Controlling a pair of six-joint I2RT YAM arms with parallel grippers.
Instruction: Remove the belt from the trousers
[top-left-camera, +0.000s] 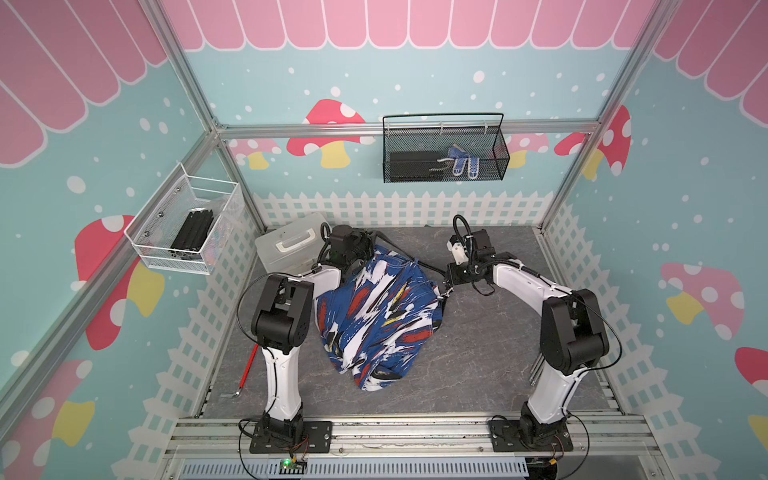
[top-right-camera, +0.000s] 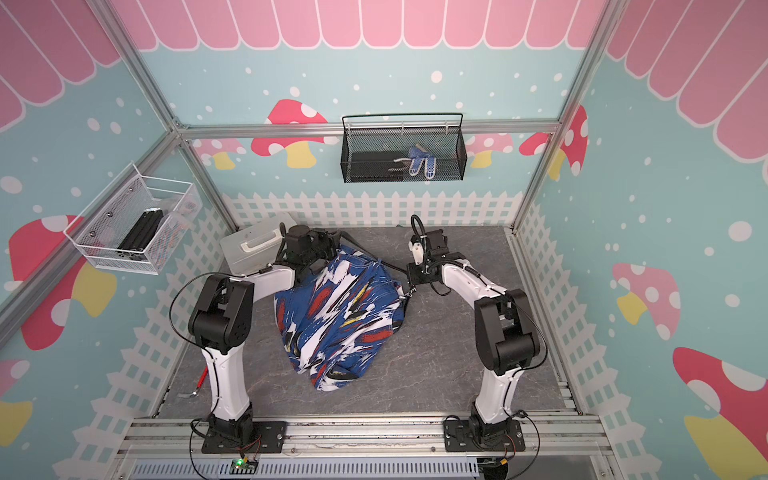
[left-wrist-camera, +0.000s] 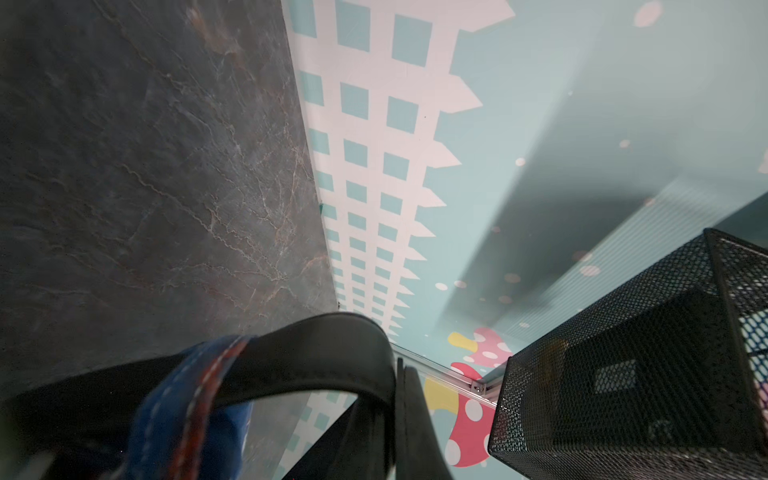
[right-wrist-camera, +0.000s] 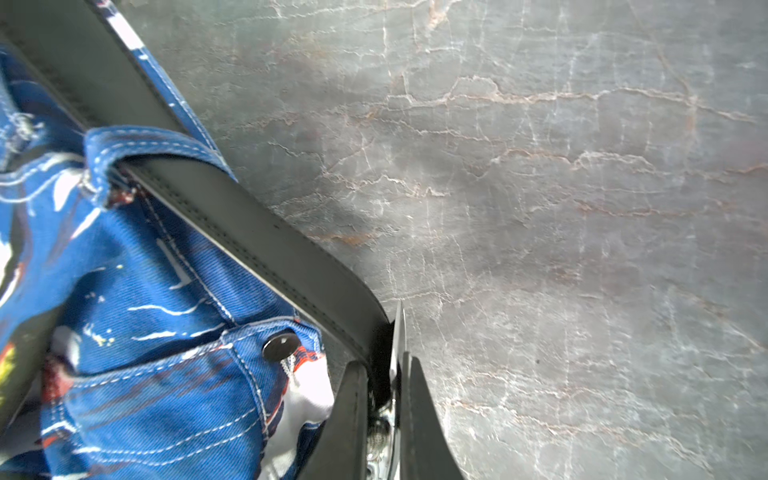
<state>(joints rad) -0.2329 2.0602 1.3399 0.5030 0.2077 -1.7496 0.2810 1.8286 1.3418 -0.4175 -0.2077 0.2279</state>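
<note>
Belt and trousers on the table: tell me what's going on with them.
Both arms are working the belt out of the trousers, which lie bunched on the table. The left gripper is shut on the belt beside a belt loop; the right gripper is shut on it near the metal buckle. The belt runs through loops, so it is not out yet.

Evenly bright top views; wrist views warp at edges, belt (left-wrist-camera: 311, 353) blurred.

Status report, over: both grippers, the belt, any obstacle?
Both shut on the belt: left gripper, right gripper. Belt threaded through a loop of the trousers. Close beside left arm: white box.
</note>
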